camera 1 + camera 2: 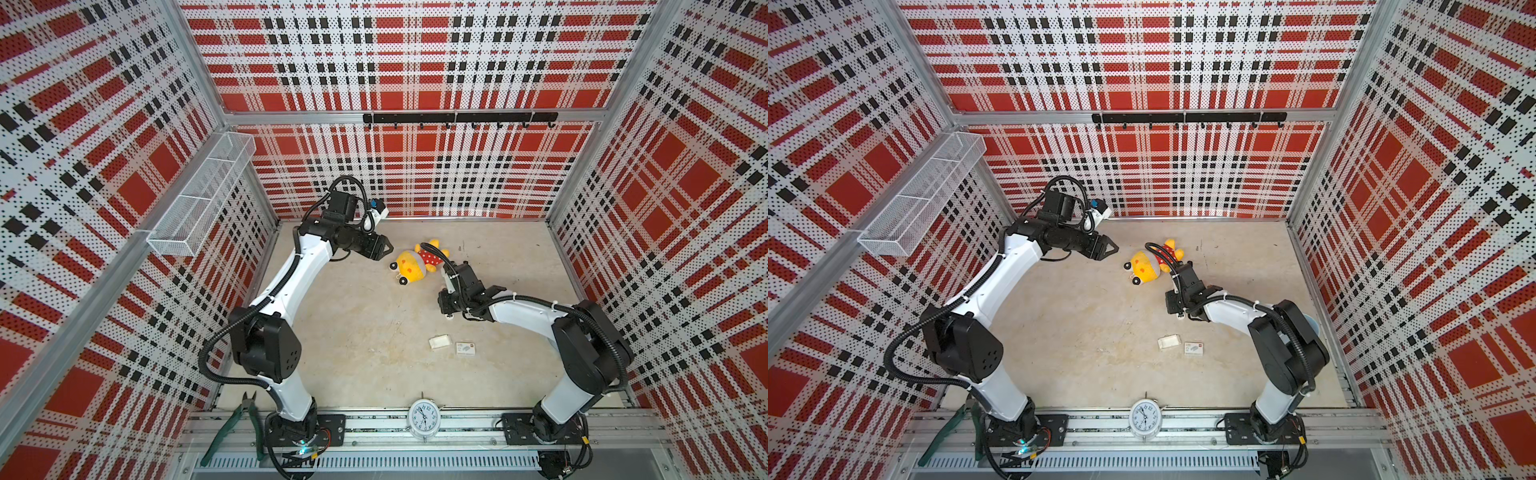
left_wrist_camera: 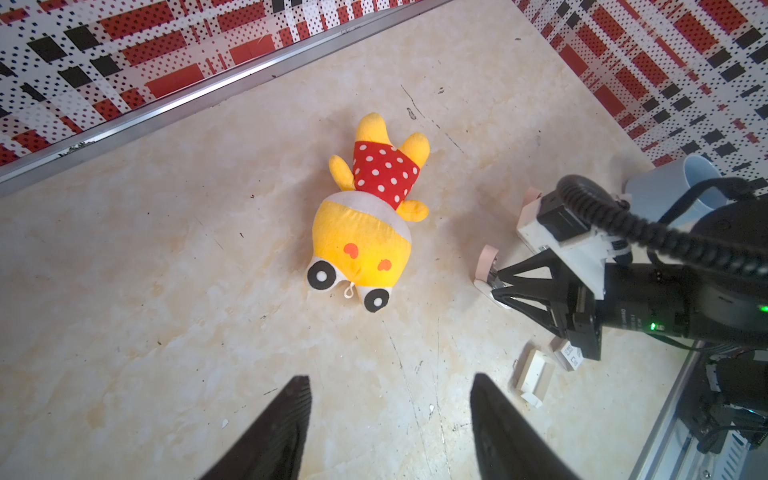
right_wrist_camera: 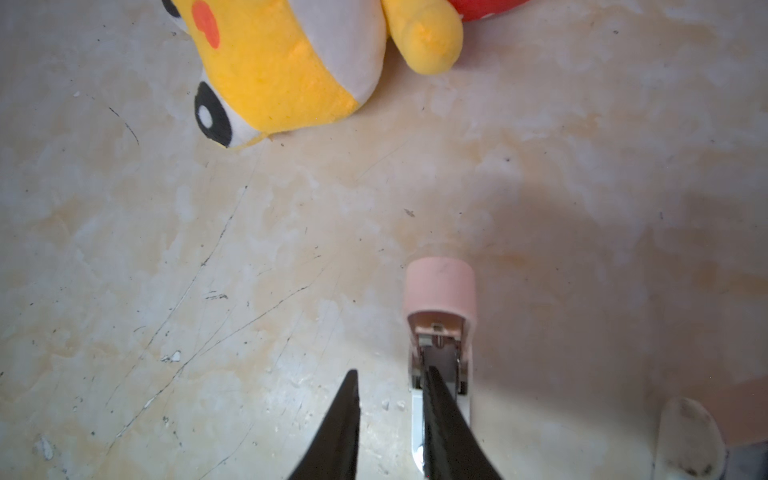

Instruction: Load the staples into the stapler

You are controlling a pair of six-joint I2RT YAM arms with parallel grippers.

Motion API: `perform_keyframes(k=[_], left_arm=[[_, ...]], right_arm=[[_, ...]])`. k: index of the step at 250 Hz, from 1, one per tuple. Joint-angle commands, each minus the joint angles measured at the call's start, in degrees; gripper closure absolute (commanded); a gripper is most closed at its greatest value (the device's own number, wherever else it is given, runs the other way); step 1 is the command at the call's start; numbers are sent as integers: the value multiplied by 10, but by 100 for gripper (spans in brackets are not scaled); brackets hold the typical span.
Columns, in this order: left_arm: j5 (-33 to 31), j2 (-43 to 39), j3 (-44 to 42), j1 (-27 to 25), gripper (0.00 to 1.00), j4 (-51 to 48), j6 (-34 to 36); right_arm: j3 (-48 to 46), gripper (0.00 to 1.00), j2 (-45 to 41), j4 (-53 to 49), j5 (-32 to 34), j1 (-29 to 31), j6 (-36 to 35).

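The stapler is pink and white and lies on the floor with its pink lid swung open and its grey metal channel bared. My right gripper points down at it, open by a narrow gap with bare floor between the fingers. One fingertip lies over the channel. In the left wrist view the right gripper stands at the stapler. In both top views the arm hides it. My left gripper hangs open and empty at the back left. I cannot make out the staples.
A yellow plush toy lies just behind the right gripper. A white box tray and a printed box lie nearer the front. A pale cup stands by the right wall. A clock and green pliers rest on the front rail.
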Motion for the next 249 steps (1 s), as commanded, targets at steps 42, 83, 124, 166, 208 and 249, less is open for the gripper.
perform_keyframes(k=[42, 83, 124, 166, 208, 249], left_arm=[[-5, -16, 9, -4, 36, -6, 4], [-5, -16, 9, -4, 36, -5, 5], [-5, -17, 8, -4, 35, -5, 5], [-4, -17, 7, -4, 36, -5, 5], [-3, -17, 6, -4, 35, -4, 4], [-3, -16, 6, -4, 35, -4, 5]], right_arm=[[17, 71, 13, 20, 9, 0, -12], [21, 71, 20, 22, 8, -1, -12], [26, 71, 27, 24, 6, -1, -12], [27, 71, 31, 21, 7, -1, -14], [19, 71, 34, 21, 7, -1, -12], [9, 71, 33, 25, 5, -1, -9]])
